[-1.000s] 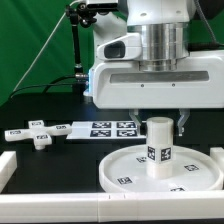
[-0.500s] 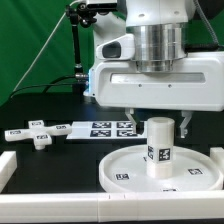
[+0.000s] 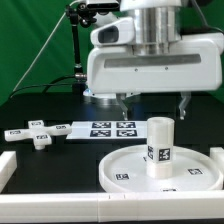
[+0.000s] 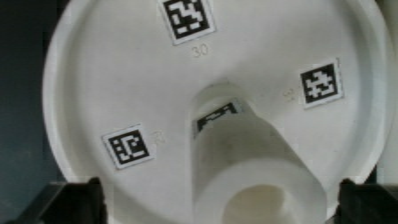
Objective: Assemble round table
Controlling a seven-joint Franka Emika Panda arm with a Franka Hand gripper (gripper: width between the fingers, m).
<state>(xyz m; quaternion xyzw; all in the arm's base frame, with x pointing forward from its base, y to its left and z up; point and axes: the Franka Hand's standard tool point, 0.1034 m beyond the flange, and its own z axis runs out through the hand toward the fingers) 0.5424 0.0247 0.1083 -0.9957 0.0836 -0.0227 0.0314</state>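
The thick white cylinder (image 3: 159, 147) stands upright in the middle of the large rimmed round disc (image 3: 128, 161), a tag on its side. My gripper (image 3: 153, 103) hangs open just above the cylinder's top, one finger on each side and touching nothing. In the wrist view the cylinder (image 4: 267, 160) rises toward the camera from the disc (image 4: 125, 70), and the dark fingers (image 4: 75, 203) stand wide apart either side of its top; the gripper (image 4: 214, 205) holds nothing. The small cross-shaped piece (image 3: 38, 135) lies on the table at the exterior view's left.
The marker board (image 3: 105, 128) lies flat behind the disc, between it and the cross piece. A long white border rail (image 3: 60, 210) runs along the table's front and another (image 3: 5, 165) along the exterior view's left. A green backdrop stands behind.
The jaws, shut on the cylinder's top a second ago, have opened wide and the gripper has risen clear of it. The cylinder stays standing on the disc.
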